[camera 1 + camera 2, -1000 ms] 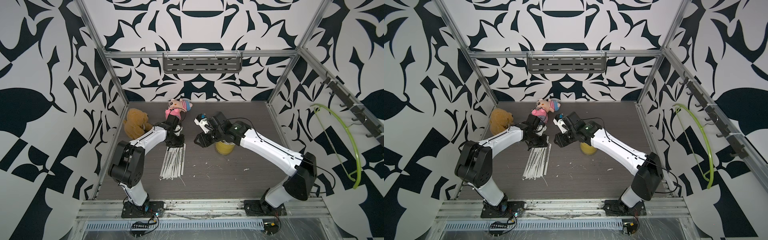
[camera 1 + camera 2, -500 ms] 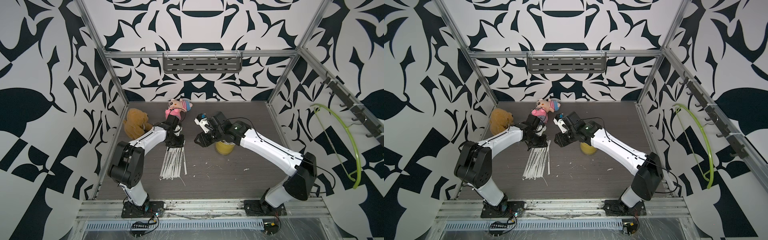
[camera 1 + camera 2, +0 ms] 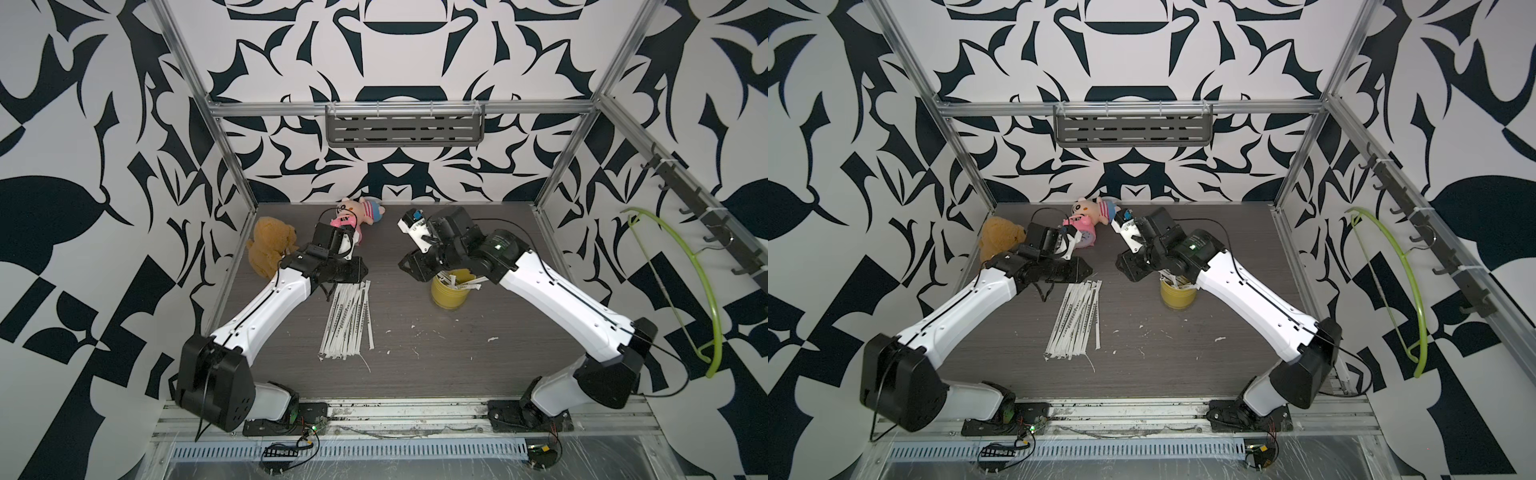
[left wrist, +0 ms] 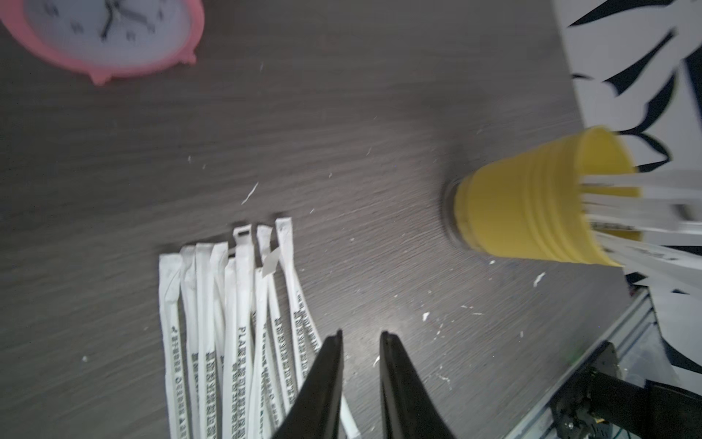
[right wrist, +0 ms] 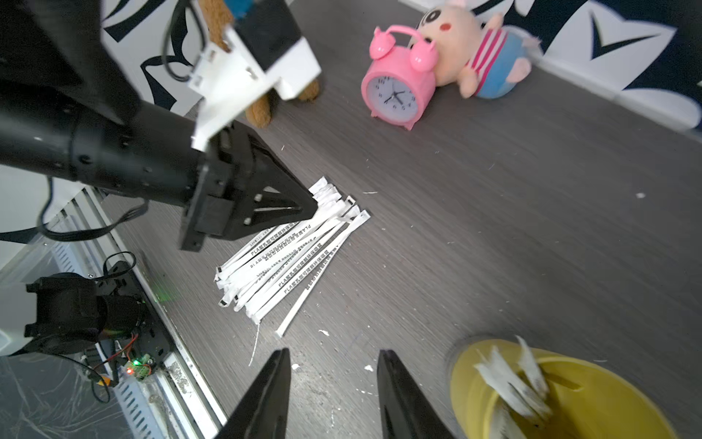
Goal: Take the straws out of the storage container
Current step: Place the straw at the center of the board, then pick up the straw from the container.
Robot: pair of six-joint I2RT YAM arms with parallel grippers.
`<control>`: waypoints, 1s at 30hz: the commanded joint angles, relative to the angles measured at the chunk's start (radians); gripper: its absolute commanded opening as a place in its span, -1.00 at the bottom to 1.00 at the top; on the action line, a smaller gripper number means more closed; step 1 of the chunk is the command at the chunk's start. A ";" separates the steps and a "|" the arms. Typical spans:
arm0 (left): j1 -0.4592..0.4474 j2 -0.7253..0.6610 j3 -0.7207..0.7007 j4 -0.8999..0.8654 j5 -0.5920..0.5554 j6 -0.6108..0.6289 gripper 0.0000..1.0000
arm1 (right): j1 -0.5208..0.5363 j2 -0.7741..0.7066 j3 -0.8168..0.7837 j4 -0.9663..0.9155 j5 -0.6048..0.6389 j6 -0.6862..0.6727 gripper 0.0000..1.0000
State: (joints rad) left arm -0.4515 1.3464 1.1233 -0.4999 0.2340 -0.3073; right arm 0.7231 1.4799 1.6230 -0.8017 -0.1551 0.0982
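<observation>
The long thin straws in flat white paper wrappers with dark print (image 3: 347, 323) are mostly found outside the storage container. They are laid side by side in a loose, roughly parallel bundle on the dark wood-grain tabletop (image 3: 457, 365), in front of the left arm (image 3: 266, 307) and well apart from the yellow cylindrical plastic cup with a ridged wall (image 3: 448, 294). This placement is judged to keep the removed ones clear of the container and easy to count. The jaws of the left arm are seen in the left wrist view narrowly parted with nothing between them, held well above one end of the bundle. This suits a hand that carries nothing at this point. The cup is left standing upright beneath the wrist of the right arm (image 3: 552, 299), and a few wrapped straws (image 5: 507, 374) are seen leaning out over its rim. Their projecting ends are probably what allows them to be pinched without the cup being tipped. The jaws of the right arm are held moderately wide and empty well above the cup mouth and off to its left, presumably in readiness for another pick. A pink round alarm clock (image 5: 395, 95), a pink striped plush pig (image 5: 475, 61) and a brown plush bear (image 3: 270, 245) are left at the back, and white paper scraps (image 3: 492, 339) are scattered about.
</observation>
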 commanded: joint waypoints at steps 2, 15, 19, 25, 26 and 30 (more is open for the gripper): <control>-0.078 -0.060 -0.017 0.115 0.045 0.079 -0.45 | -0.124 -0.077 -0.043 -0.029 0.002 -0.160 -0.14; -0.230 -0.165 -0.162 0.468 0.173 0.251 -0.06 | -0.314 -0.051 -0.162 0.012 -0.219 -0.338 -0.14; -0.230 -0.148 -0.164 0.466 0.178 0.252 -0.06 | -0.314 -0.013 -0.175 0.031 -0.230 -0.351 -0.14; -0.230 -0.149 -0.165 0.450 0.156 0.257 -0.06 | -0.314 0.047 -0.167 0.059 -0.239 -0.345 -0.19; -0.230 -0.151 -0.166 0.447 0.155 0.260 -0.06 | -0.314 0.055 -0.163 0.061 -0.236 -0.345 -0.19; -0.230 -0.156 -0.168 0.440 0.146 0.270 -0.06 | -0.314 0.085 -0.160 0.082 -0.231 -0.338 -0.23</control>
State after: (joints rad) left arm -0.6792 1.1927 0.9699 -0.0647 0.3820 -0.0570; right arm 0.4072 1.5715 1.4498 -0.7593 -0.3717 -0.2352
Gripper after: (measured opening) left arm 0.469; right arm 0.389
